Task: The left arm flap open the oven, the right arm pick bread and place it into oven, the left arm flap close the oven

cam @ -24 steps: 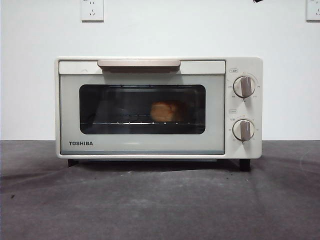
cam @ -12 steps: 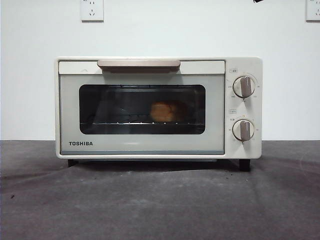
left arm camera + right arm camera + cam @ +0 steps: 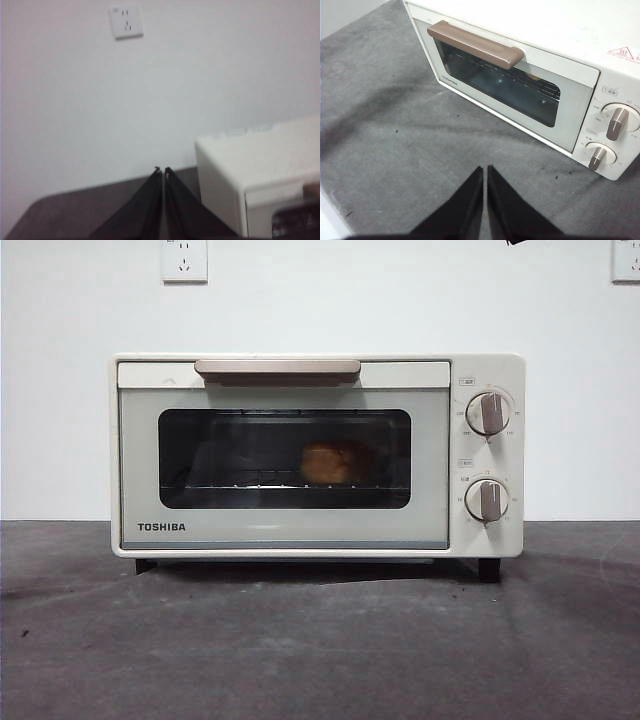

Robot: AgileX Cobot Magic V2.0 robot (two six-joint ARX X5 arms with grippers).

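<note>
My oven (image 3: 318, 455) stands on the dark table (image 3: 320, 640) with its door flapped up flush against the body, the beige bar handle (image 3: 277, 368) running along the top edge. Through the dark glass I can see the bread (image 3: 330, 463) resting on the wire rack (image 3: 250, 483), right of the window's middle. So, judging by how things lie, all three steps look finished — the loaf is inside and the door is shut on it.

My left gripper (image 3: 163, 171) hangs off to the side of the oven, facing the white wall and its socket (image 3: 126, 21), with the oven's cream corner just beside it in its wrist view. Its two jaws are pressed together with nothing between them. My right gripper (image 3: 484, 170) hovers above the table in front of the oven, well apart from the door, looking down on the handle and the two knobs (image 3: 616, 123); its jaws are likewise closed together and hold nothing.

Neither gripper touches the oven. What is left, as far as I can judge, is little or nothing — perhaps only bringing both arms to rest. From the right wrist view the glass reflects too much for me to make out the loaf, so I rely on the front view for that.
</note>
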